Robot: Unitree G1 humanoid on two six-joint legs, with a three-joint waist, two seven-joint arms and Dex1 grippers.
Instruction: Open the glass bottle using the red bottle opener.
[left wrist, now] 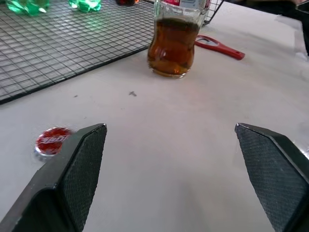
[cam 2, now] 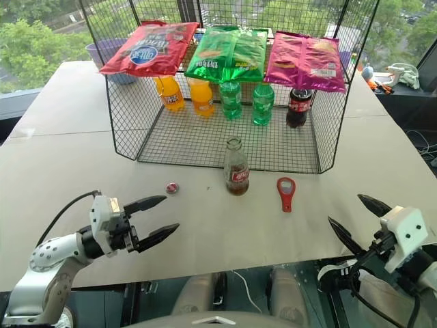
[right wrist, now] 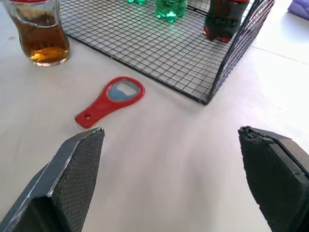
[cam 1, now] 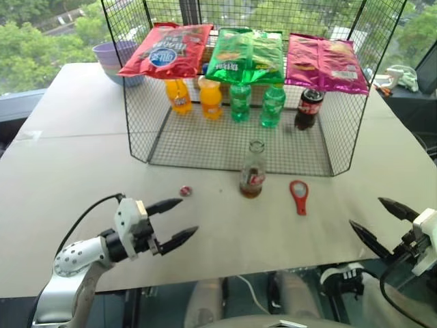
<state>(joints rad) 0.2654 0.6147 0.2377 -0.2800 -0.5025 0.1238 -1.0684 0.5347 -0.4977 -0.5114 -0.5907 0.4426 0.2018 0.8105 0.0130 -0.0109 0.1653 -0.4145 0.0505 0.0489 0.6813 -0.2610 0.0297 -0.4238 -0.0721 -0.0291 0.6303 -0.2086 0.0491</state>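
The glass bottle (cam 1: 252, 171) stands upright on the white table just in front of the wire rack, with no cap on its mouth and brown cola in its lower part. The red bottle opener (cam 1: 298, 196) lies flat on the table to the bottle's right. A small red cap (cam 1: 185, 190) lies to the bottle's left. My left gripper (cam 1: 176, 220) hovers open near the table's front left, empty. My right gripper (cam 1: 382, 220) is open and empty at the front right edge. In the right wrist view the red bottle opener (right wrist: 110, 101) lies ahead of the fingers.
A black wire rack (cam 1: 205, 147) stands behind the bottle, holding orange, green and dark plastic bottles, with snack bags (cam 1: 247, 55) on top. A purple bowl (cam 1: 116, 58) sits at the back left. The table's front edge (cam 1: 239, 270) runs close below both grippers.
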